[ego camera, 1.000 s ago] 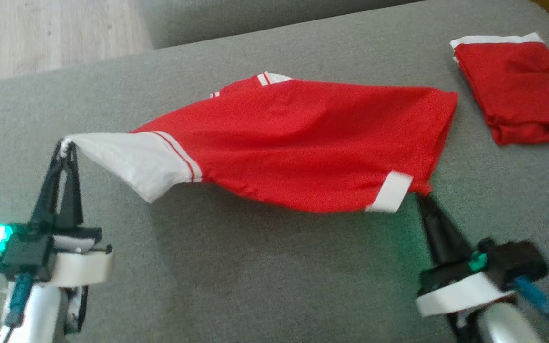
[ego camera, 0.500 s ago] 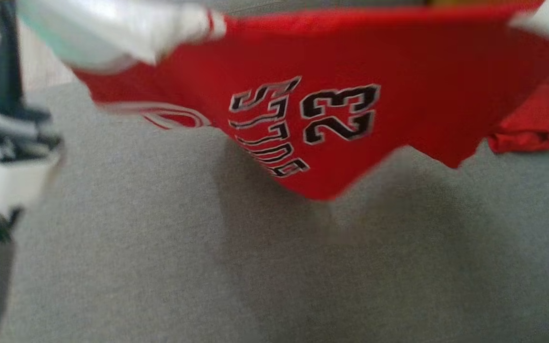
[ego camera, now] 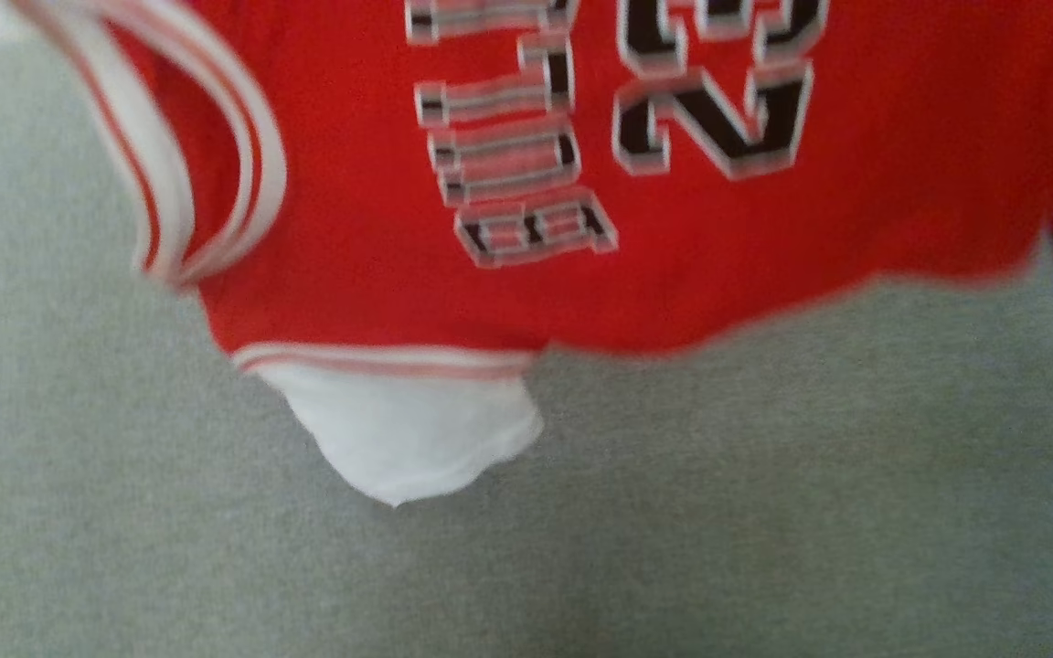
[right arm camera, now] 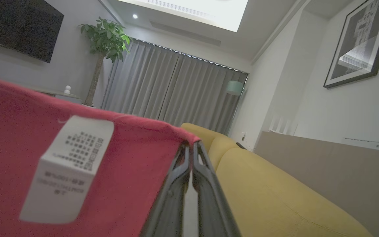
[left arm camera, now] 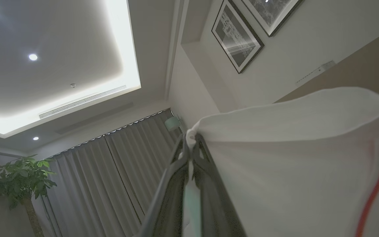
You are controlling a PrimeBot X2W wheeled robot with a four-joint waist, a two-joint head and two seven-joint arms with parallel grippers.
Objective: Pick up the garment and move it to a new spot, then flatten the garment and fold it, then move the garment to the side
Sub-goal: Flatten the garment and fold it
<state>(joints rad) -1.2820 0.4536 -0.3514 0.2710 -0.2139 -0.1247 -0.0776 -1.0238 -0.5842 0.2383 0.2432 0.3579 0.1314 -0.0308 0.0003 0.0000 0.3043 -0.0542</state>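
The left gripper [left arm camera: 191, 144] and right gripper [right arm camera: 190, 148] each pinch a thin edge of the hanging garment [ego camera: 901, 137], so a swing could slip either corner free.

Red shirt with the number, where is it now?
The red shirt hangs across the top of the head view above the grey cushion, its white sleeve in the left fingers, a red corner in the right fingers.

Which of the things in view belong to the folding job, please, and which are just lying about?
Job: red jersey, pinched by left gripper at its white sleeve and right gripper at a red edge; grey cushion beneath.
Just about: potted plant, curtains, framed picture, yellow sofa, wall television.
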